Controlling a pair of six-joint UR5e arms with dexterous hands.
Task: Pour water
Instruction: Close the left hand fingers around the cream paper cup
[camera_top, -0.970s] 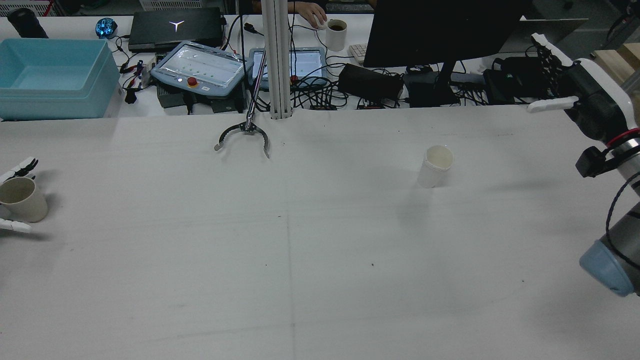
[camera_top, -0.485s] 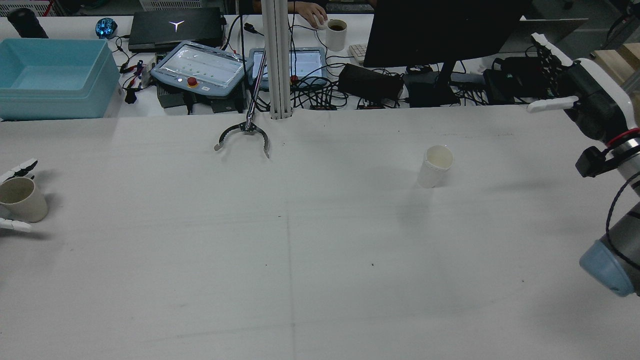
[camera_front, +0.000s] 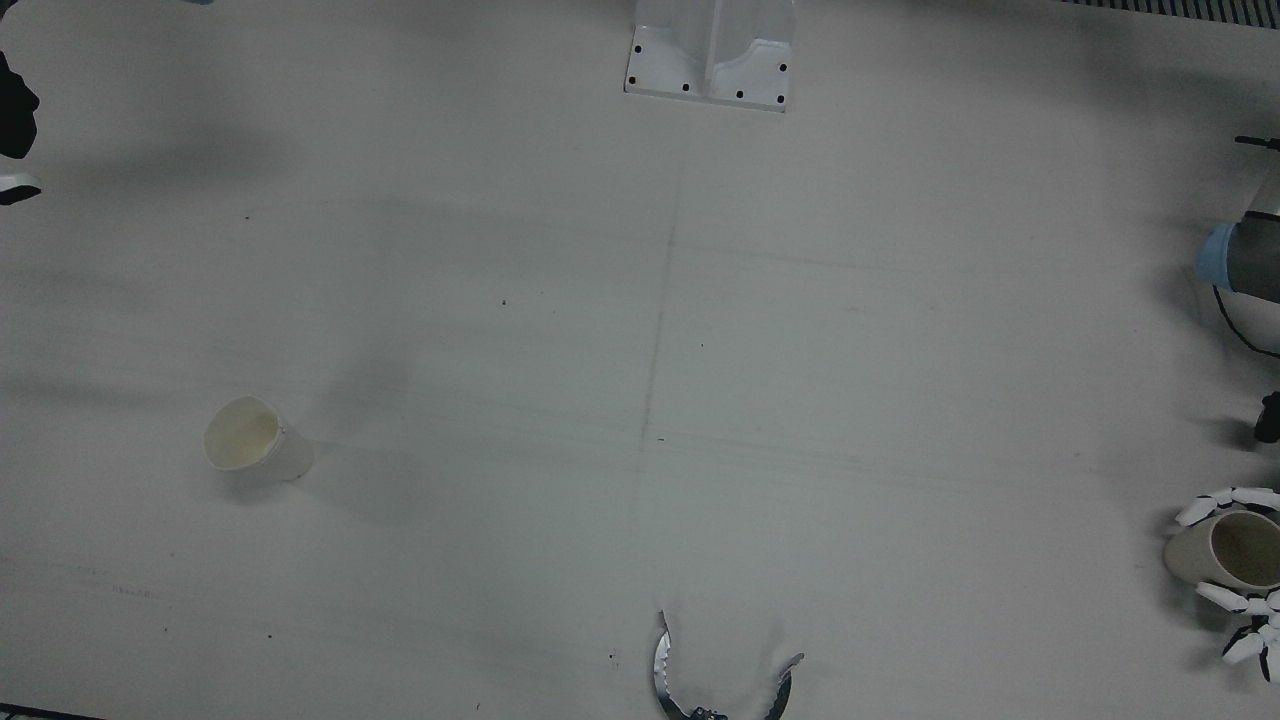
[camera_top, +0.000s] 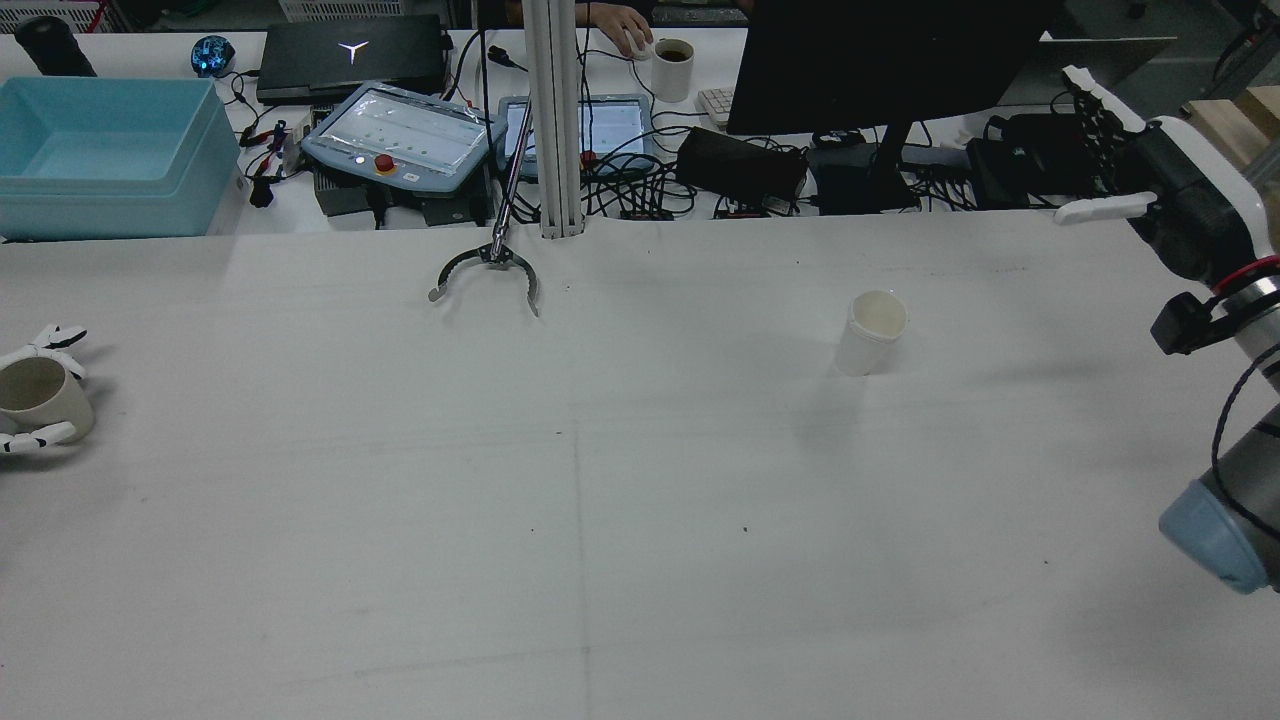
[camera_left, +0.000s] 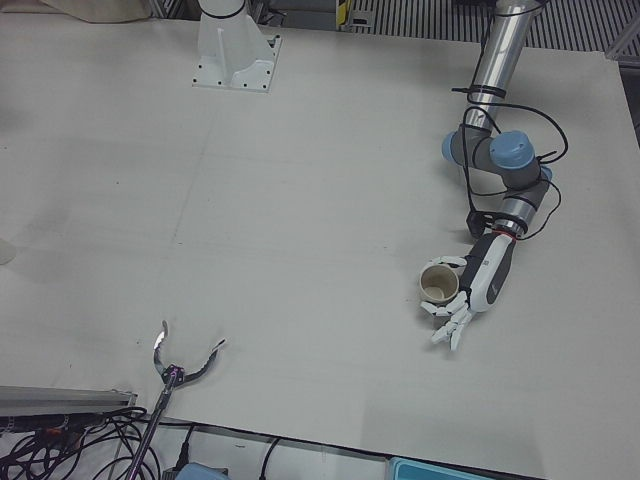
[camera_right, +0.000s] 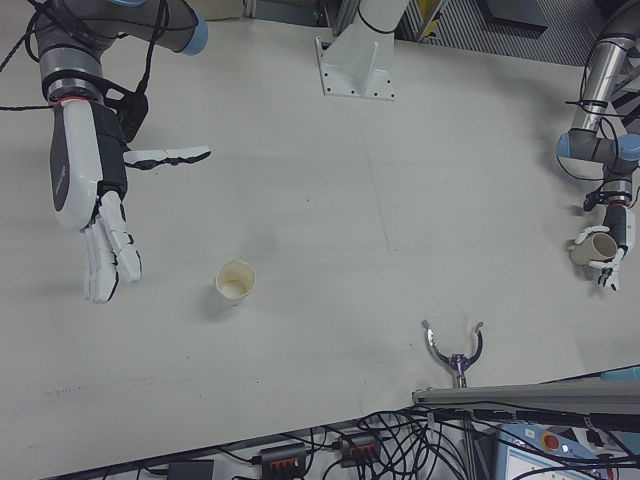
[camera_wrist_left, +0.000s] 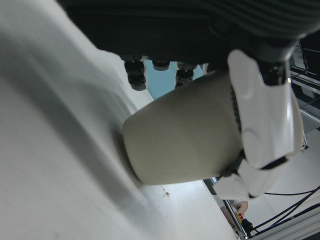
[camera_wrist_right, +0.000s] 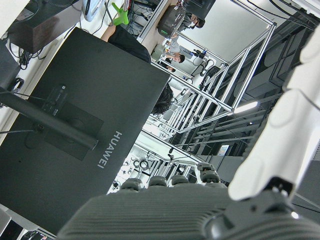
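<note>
A beige cup (camera_top: 35, 400) stands upright at the table's far left edge, also seen in the left-front view (camera_left: 438, 283) and the front view (camera_front: 1225, 550). My left hand (camera_left: 480, 288) is beside it with fingers wrapped around its wall; in the left hand view a fingertip (camera_wrist_left: 265, 115) presses on the cup (camera_wrist_left: 185, 135). A white paper cup (camera_top: 872, 330) stands upright and alone on the right half, also in the right-front view (camera_right: 235, 280). My right hand (camera_right: 95, 200) is open, fingers spread, raised well away from the white cup.
A metal claw tool (camera_top: 487, 270) lies at the table's far edge near the centre post. A blue bin (camera_top: 100, 150), control pendants, cables and a black monitor (camera_top: 880, 60) stand beyond the table. The arm pedestal (camera_front: 712, 55) is at the robot's side.
My left hand's fingers have curled inward and closed around the beige cup, which shifted slightly left. The right arm and the white cup have not moved.
</note>
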